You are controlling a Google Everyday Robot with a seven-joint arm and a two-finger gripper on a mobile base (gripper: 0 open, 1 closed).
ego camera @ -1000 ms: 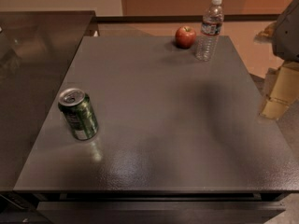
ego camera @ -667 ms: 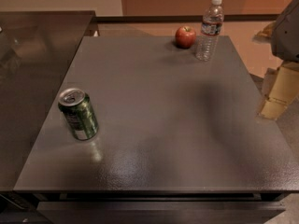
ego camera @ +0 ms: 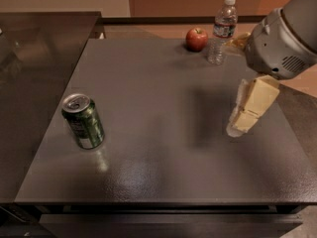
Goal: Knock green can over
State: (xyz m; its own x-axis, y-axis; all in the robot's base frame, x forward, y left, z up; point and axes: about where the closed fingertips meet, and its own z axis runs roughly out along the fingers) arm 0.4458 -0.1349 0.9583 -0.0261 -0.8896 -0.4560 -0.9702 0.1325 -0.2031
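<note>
The green can (ego camera: pixel 83 121) stands upright near the left edge of the dark grey table (ego camera: pixel 163 162), silver top and pull tab showing. My gripper (ego camera: pixel 237 125) hangs over the right part of the table, its pale fingers pointing down and left, under the grey arm housing (ego camera: pixel 282 38). It is far to the right of the can, with nothing in it that I can see.
A red apple (ego camera: pixel 196 38) and a clear plastic water bottle (ego camera: pixel 221 31) stand at the far edge of the table, behind the gripper. A dark glossy counter (ego camera: pixel 34 58) adjoins the table on the left.
The arm has swung in from the right edge, moving the gripper leftward over the table. The can, apple and bottle have not moved.
</note>
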